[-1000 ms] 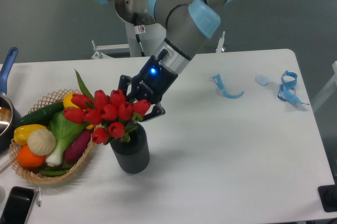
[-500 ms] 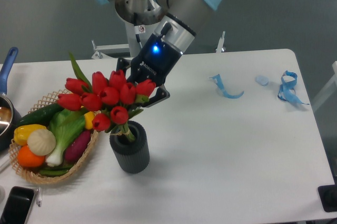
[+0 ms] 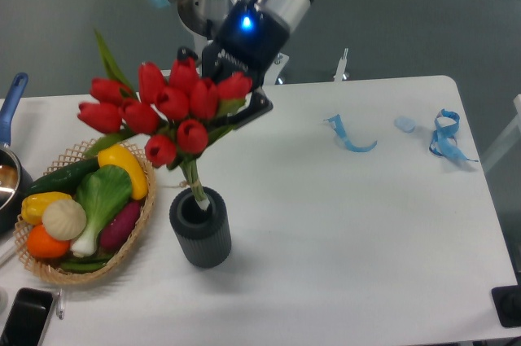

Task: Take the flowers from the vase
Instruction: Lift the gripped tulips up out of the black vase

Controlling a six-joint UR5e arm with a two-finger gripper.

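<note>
I see the vase (image 3: 200,228) standing on the worktop (image 3: 350,232), wicker basket (image 3: 134,236) at its 9 o'clock, stem ends just inside its mouth, the flowers (image 3: 167,110) raised at 12 o'clock, my claw (image 3: 236,106) clamped on them

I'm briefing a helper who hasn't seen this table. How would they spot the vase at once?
Start at the wicker basket of vegetables at the white table's left front. Just right of it stands the vase: a short, dark grey ribbed cylinder, with tulip stems still dipping into its mouth. Nothing else nearby is dark and ribbed.
</note>
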